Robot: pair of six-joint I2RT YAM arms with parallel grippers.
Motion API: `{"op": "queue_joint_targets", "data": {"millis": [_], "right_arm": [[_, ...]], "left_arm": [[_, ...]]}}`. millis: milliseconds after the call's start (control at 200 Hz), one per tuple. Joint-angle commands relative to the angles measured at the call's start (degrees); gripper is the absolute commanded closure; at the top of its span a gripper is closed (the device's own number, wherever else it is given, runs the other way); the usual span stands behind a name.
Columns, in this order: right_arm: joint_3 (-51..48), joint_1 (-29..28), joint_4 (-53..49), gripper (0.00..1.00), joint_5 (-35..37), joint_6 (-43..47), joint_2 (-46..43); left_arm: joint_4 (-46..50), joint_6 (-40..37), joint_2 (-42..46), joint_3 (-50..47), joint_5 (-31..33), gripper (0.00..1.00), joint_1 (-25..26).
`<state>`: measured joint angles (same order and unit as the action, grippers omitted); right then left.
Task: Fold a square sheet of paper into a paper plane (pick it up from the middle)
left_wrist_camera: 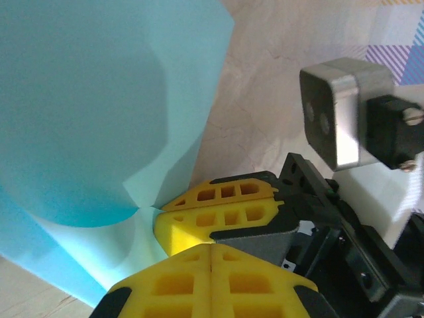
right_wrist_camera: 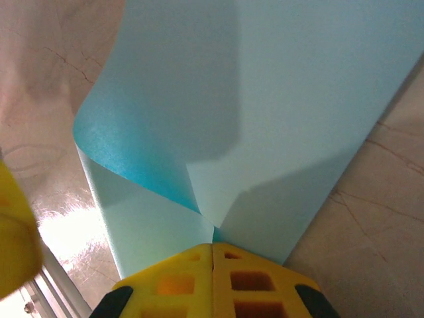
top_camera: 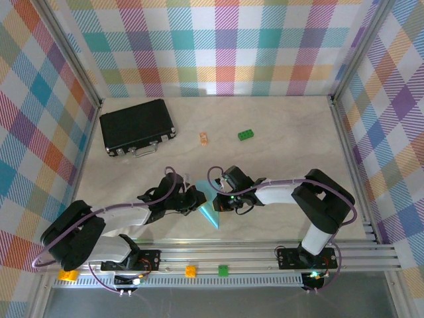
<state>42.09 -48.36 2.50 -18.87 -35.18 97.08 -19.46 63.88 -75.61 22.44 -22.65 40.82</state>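
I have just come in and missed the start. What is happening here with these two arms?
Both arms are working on one light blue paper near the front middle of the table. The left gripper and the right gripper are each shut on it, pinching close to each other. The paper is bent over on itself in a soft curl, and it is not yet a finished plane. A black case and a green brick lie farther back, apart from both arms.

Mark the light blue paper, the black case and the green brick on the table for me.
light blue paper [top_camera: 211,209], top external view, middle of its visible part.
black case [top_camera: 136,124], top external view, middle of its lid.
green brick [top_camera: 246,135], top external view, centre of its top.
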Motion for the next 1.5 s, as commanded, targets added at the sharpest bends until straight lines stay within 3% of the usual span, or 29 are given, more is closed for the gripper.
{"op": "queue_joint_targets", "data": {"millis": [0, 510, 715, 1100, 1280, 1495], "right_arm": [[-1.0, -0.2, -3.8, 1.0, 4.0, 0.2, 2.2], [-1.4, -0.1, -3.8, 1.0, 4.0, 0.3, 2.8], [-1.4, -0.2, -3.7, 1.0, 4.0, 0.2, 3.1], [-1.7, -0.2, -4.1, 1.0, 4.6, 0.1, 2.6], [-1.7, -0.2, -4.3, 1.0, 4.7, 0.1, 2.6], [-2.0, -0.2, -3.8, 1.0, 4.7, -0.1, 2.6]], "left_arm": [[-4.3, 2.6, -3.0, 0.7, 1.6, 1.0, 1.1], [7.0, -1.5, -6.9, 0.1, 7.4, 1.0, 2.0], [4.7, -2.4, -9.9, 0.4, 6.8, 1.0, 2.0], [12.7, -4.9, 1.2, 4.3, 9.6, 1.0, 2.5], [8.8, -5.9, -3.4, 5.6, 5.0, 1.0, 2.6], [10.9, -5.9, -7.5, 3.4, 7.5, 1.0, 2.7]]}}
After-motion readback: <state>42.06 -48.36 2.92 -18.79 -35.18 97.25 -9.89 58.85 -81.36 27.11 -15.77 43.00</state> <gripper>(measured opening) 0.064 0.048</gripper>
